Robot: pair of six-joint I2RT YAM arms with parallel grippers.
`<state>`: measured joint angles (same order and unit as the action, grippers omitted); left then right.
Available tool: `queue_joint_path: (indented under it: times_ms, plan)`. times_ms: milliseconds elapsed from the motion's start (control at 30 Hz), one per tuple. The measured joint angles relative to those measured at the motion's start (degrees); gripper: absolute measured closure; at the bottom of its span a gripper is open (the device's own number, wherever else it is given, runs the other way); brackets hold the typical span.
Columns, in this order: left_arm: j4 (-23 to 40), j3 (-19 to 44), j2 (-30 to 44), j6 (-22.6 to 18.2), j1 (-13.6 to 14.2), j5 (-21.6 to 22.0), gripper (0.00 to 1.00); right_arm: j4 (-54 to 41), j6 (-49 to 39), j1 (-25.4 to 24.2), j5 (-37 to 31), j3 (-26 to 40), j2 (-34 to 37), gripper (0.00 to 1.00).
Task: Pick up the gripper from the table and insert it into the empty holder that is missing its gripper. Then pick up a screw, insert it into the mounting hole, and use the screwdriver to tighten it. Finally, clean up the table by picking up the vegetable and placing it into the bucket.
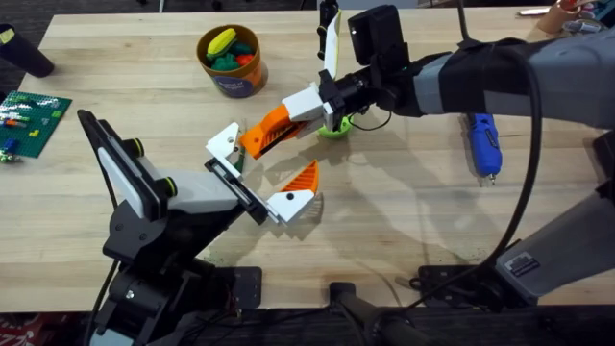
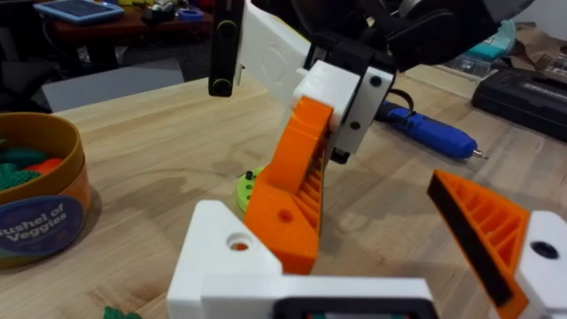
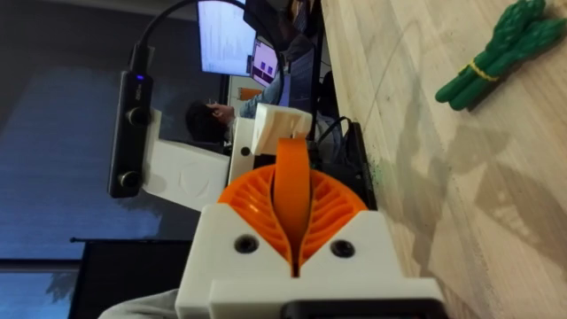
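We have the right tool (image 1: 332,96) clamped on the orange wedge of the gripper (image 1: 272,132), its mounting end slanting down toward the empty holder (image 1: 227,144) on the left arm's end. That left tool (image 1: 259,183) holds nothing, its one fitted finger apart from the holder. To seat it well, we should square the mounting end to the bracket, align the holes, then press gently above the desk (image 1: 384,202).

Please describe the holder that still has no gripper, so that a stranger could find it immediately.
Start at the left arm's white hand in the middle of the table. The holder is its bare white end bracket with a small dark hole. Its twin carries an orange wedge.
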<state>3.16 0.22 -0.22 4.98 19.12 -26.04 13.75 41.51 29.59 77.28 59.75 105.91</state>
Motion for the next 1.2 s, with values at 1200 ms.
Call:
queue_joint_path:
  times_ms: [1200]
  plan:
    - [-0.1,0.1,0.2,-2.8,-0.4,-7.9,0.011,-0.6,1.0,-1.1,5.7,-0.1,0.2,0.978]
